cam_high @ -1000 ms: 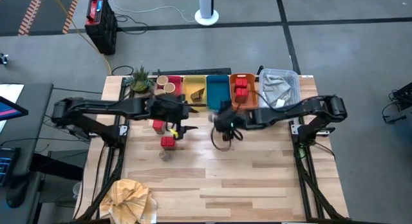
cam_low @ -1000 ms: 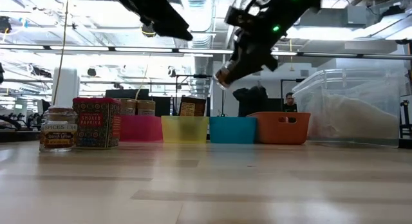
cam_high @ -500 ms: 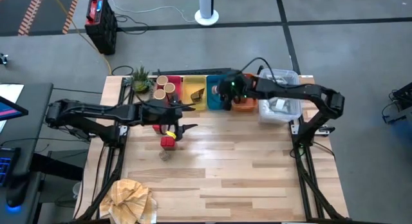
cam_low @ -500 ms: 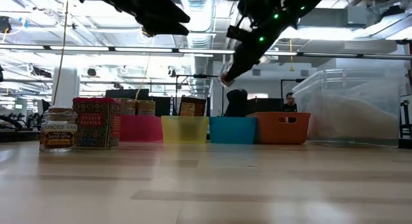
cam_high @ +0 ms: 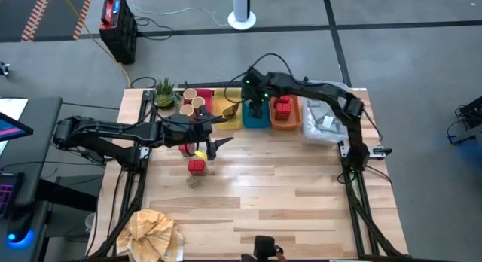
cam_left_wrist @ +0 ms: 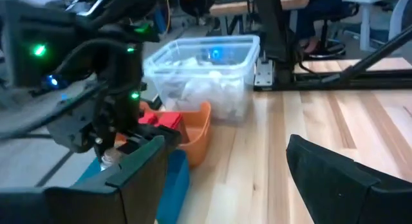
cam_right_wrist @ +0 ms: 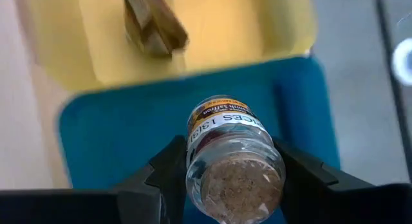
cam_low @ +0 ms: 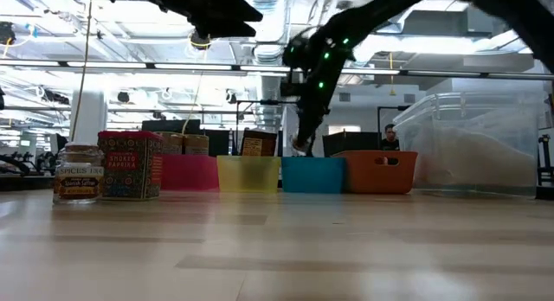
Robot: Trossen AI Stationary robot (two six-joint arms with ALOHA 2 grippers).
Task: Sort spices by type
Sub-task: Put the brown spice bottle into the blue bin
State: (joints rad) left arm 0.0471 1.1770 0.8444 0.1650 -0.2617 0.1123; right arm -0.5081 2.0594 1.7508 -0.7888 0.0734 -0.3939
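My right gripper (cam_high: 257,105) hangs over the blue bin (cam_high: 254,117), shut on a small glass spice jar with a cork end (cam_right_wrist: 232,156). My left gripper (cam_high: 220,134) stands open above the table; its fingers (cam_left_wrist: 138,169) hold nothing. Below it on the wood stand a red pack (cam_high: 196,166) and a small jar (cam_high: 193,181), which also show in the low view as the red pack (cam_low: 130,165) and the jar (cam_low: 78,173). A dark wedge (cam_right_wrist: 154,21) lies in the yellow bin (cam_high: 228,111). More red packs (cam_high: 282,108) sit in the orange bin (cam_high: 285,123). My right gripper pinches the jar's round glass sides (cam_right_wrist: 193,163) between its two fingers, one on each side. The fingers slant down from above, and the jar lies along them with its cork end (cam_right_wrist: 239,182) toward the wrist. The jar hangs clear above the blue bin (cam_right_wrist: 116,130).
Pink, yellow, blue and orange bins line the far edge, with tan cylinders (cam_high: 194,99) at the pink one. A clear tub (cam_high: 327,111) stands at the far right, a small plant (cam_high: 163,92) at the far left, and crumpled tan paper (cam_high: 154,232) at the near left corner.
My right gripper has carried the jar from over the table's middle toward the far edge. It has tipped further down and now hangs over the blue bin. My left gripper has stayed in place and tipped upward a little.
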